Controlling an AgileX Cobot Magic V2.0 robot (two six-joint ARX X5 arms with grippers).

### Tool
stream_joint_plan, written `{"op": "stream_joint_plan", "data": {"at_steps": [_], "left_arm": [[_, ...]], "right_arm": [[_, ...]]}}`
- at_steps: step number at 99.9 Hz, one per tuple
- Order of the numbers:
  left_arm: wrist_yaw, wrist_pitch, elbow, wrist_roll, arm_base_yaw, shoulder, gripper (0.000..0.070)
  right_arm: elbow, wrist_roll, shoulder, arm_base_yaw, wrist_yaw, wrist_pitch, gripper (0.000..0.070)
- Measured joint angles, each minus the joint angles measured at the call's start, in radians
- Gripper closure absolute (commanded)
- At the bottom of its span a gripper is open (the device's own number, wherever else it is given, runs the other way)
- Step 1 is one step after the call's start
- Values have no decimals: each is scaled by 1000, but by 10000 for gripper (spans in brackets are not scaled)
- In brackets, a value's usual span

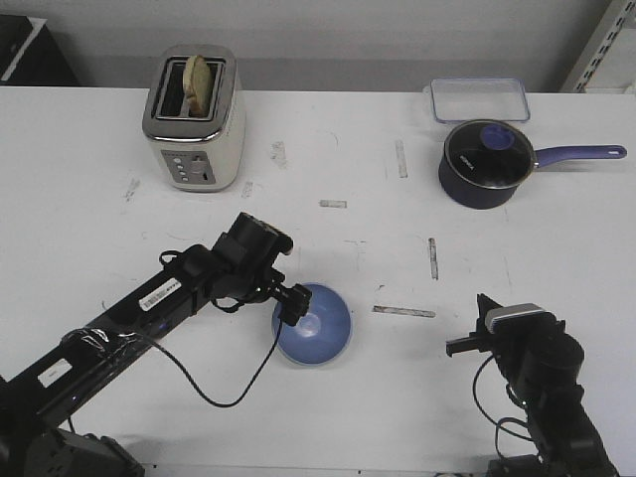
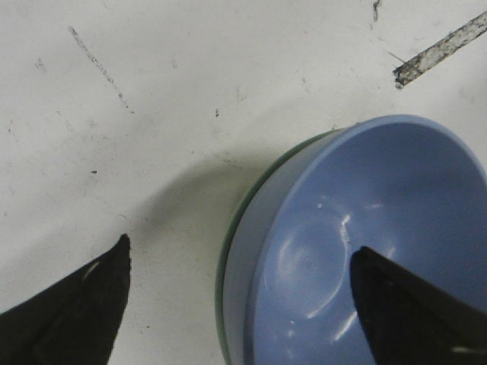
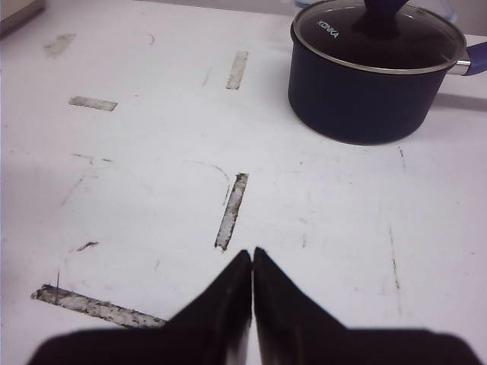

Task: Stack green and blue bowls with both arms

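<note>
The periwinkle blue bowl (image 1: 318, 323) sits at the table's front centre, nested inside the mint green bowl. Only a thin edge of the green bowl's rim (image 2: 221, 289) shows, in the left wrist view, around the blue bowl (image 2: 380, 228). My left gripper (image 1: 293, 306) is open and straddles the stacked bowls' left rim (image 2: 240, 247): one finger is over the blue bowl's inside, the other over bare table. It grips nothing. My right gripper (image 1: 462, 346) is shut and empty (image 3: 253, 251), low at the front right, apart from the bowls.
A dark navy lidded saucepan (image 1: 484, 164) stands at the back right, also in the right wrist view (image 3: 373, 72). A clear plastic container (image 1: 477, 99) lies behind it. A toaster (image 1: 194, 124) holding bread stands at the back left. Worn tape strips mark the white table (image 1: 89, 229).
</note>
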State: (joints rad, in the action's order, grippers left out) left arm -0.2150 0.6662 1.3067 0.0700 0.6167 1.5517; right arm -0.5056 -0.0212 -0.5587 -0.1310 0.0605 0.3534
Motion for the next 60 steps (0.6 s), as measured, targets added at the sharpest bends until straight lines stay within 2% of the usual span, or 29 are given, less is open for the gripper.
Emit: {"op": "stream_joint_plan", "data": {"at_steps": [11,17,25,36,44,60], "left_arm": [[4,3,40,0,1,-28,140],[17,2,75,0,-2,-53,189],[53,-3,120,0,-13,-96,306],[127,-14,164,-1,-39,-166,562],[172,-21,169,-10,-67,-220,700],[217,10,168,-56,-161,-305,700]], "right_arm": [[0,0,0,0,0,0,700],[0,0,0,0,0,0,700],[0,0,0,0,0,0,700],[0,0,0,0,0,-1,700],[0,0,0,0,0,-10,700],[0,0,0,11,0,-45,700]]}}
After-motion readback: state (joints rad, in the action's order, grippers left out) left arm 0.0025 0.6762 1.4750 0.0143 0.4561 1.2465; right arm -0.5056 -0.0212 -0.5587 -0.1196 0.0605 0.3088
